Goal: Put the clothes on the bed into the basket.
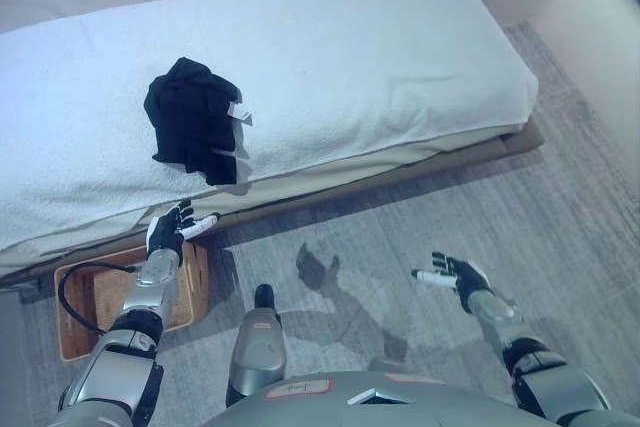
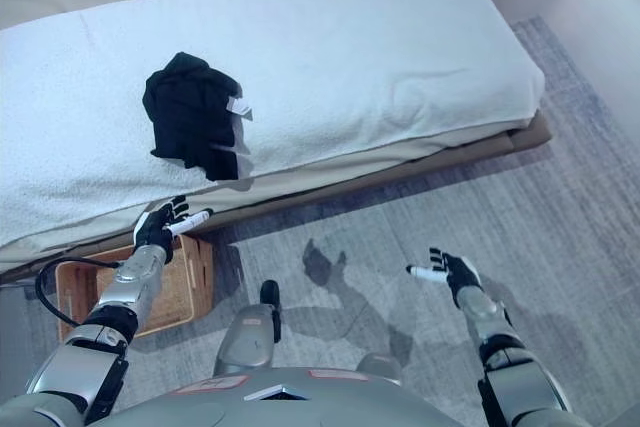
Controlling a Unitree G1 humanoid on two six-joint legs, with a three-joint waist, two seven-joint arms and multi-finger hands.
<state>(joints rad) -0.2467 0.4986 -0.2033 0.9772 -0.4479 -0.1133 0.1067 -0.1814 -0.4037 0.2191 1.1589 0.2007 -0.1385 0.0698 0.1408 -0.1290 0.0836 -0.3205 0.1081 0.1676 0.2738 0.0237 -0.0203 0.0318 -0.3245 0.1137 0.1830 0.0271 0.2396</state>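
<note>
The left hand hangs with fingers spread and holds nothing, at the bed edge, above the basket on the floor. Just beyond it, up on the white cover, lies the garment, a crumpled black heap near the edge with a pale tag at its side. It looks light, soft and limp, likely to sag and trail, so a pinch into the bunched middle seems safest. The drop from edge to basket is short. The right hand hovers with fingers spread over bare carpet, well apart, with free room around.
</note>
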